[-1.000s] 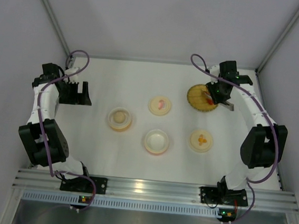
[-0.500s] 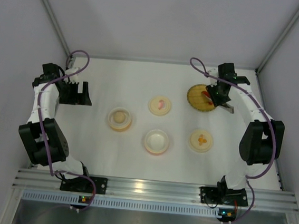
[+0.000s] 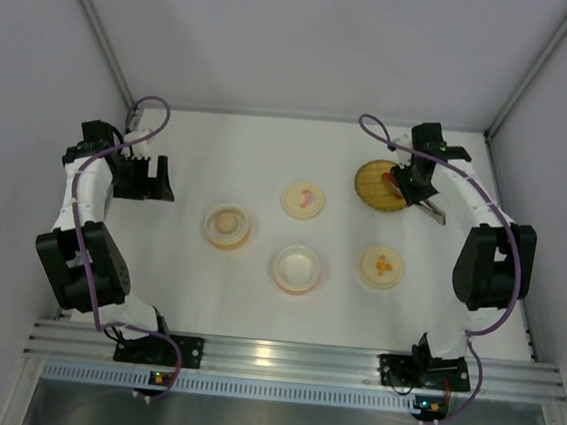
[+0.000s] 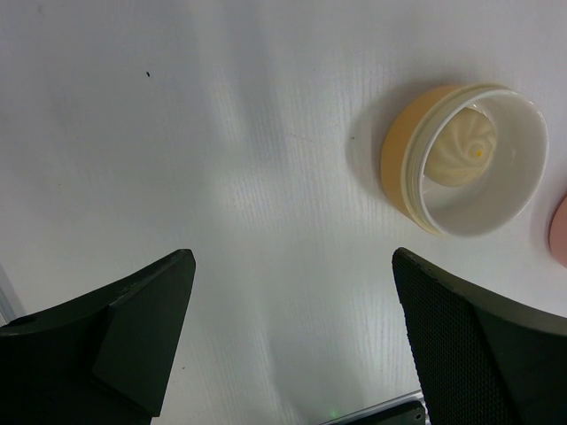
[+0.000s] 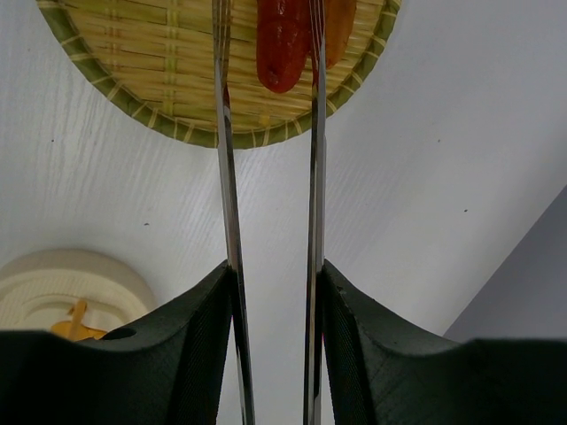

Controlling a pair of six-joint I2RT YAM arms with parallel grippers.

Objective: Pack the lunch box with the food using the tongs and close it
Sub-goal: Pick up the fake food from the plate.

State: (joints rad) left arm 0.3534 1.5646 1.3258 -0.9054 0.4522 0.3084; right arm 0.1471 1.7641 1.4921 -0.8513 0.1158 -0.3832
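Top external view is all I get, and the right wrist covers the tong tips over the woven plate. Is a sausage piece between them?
Observer: Right wrist view: one red sausage piece lies between the two arms of the tongs, on the woven plate; the tips run out of frame.
Operator: Are the tongs seated squarely?
Observer: Both arms run side by side between the right fingers, each against an inner face.
Operator: Left side?
Observer: The left fingers stand wide open, nothing between them.

The white table (image 3: 269, 151) bears a woven plate (image 3: 368, 191) (far right), two lids (image 3: 303, 199) (image 3: 382, 266) and two open bowls (image 3: 208, 225) (image 3: 296, 270).
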